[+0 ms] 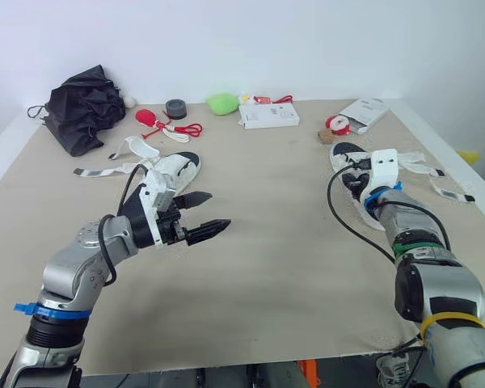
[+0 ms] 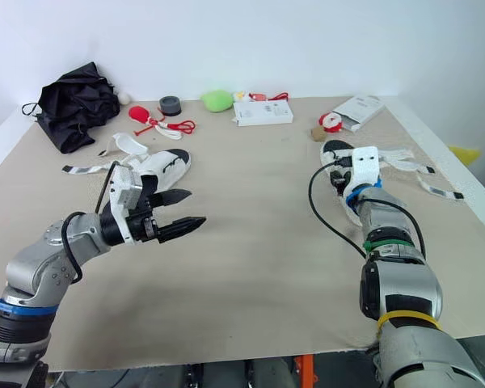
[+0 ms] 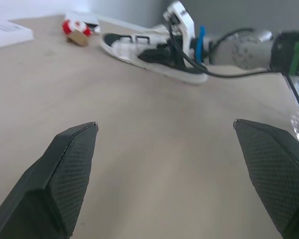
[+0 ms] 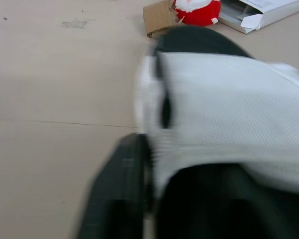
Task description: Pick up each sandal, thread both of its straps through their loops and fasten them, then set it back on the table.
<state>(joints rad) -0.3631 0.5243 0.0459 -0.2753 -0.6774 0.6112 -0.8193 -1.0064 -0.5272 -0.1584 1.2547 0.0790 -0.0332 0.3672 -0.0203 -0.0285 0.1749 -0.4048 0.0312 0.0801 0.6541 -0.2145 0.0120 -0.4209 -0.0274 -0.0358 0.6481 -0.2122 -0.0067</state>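
Right sandal (image 4: 224, 109) lies right up against my right gripper (image 1: 358, 184), its length running on ahead of that hand; whether I have gripped it I cannot tell. My left gripper (image 1: 218, 212) hangs wide open and empty, the left sandal (image 1: 174, 170) just beyond it.

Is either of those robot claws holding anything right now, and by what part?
Left gripper: open, holding nothing. Right gripper is at the white upper of the right sandal; whether it grips cannot be told.
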